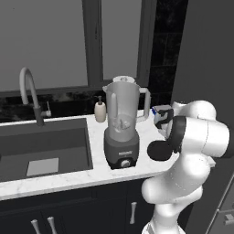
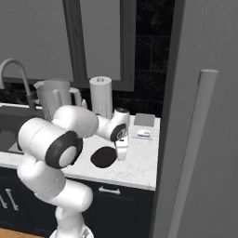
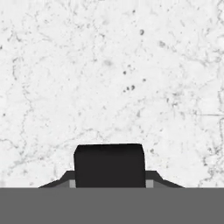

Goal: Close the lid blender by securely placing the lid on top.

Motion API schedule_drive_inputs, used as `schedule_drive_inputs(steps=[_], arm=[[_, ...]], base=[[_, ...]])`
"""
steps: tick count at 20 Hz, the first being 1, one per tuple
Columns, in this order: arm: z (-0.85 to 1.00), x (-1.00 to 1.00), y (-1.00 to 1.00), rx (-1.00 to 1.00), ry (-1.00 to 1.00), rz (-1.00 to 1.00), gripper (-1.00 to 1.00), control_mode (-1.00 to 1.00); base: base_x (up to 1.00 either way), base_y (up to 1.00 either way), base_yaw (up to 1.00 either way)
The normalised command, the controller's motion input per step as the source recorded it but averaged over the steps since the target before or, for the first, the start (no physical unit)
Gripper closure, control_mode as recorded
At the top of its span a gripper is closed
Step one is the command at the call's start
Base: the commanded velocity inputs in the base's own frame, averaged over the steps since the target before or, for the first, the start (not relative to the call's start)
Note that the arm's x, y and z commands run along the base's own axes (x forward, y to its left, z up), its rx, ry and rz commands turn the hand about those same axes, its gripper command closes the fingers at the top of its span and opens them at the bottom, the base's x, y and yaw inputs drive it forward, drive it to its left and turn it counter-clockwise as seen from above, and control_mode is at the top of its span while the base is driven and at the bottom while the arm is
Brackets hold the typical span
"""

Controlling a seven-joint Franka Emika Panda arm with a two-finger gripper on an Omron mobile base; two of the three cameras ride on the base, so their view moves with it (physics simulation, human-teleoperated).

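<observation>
your gripper (image 2: 121,153) is low at the lid's (image 2: 103,157) 3 o'clock edge. its fingers pinch it. a weak hold could drop it before the blender (image 1: 121,123).

Blender (image 1: 121,125) open; lid (image 2: 103,157) held in gripper.

Counter (image 3: 109,65): white marble look, grey veining, smooth. Blender (image 1: 121,123): clear grey-tinted plastic-like jar, matt dark grey base. Lid (image 2: 103,157): matt black. Faucet (image 1: 28,93): brushed metal look. Sink (image 1: 68,137): matt dark. Paper towel roll (image 2: 101,96): white paper.
</observation>
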Motion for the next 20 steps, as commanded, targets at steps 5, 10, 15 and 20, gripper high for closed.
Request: schedule_drive_inputs(steps=[5,10,15,20], arm=[[0.51,-0.38,0.0,0.0,0.0,-0.07,1.0,-1.0],[0.66,-0.28,0.0,0.05,0.0,-0.09,1.0,-1.0],[0.71,-0.22,-0.02,0.06,0.0,-0.18,1.0,-1.0],[0.54,-0.32,-0.15,0.03,0.03,-0.18,1.0,-1.0]], base=[[0.0,0.0,0.0],[0.0,0.0,0.0],[0.0,0.0,0.0],[0.0,0.0,0.0]])
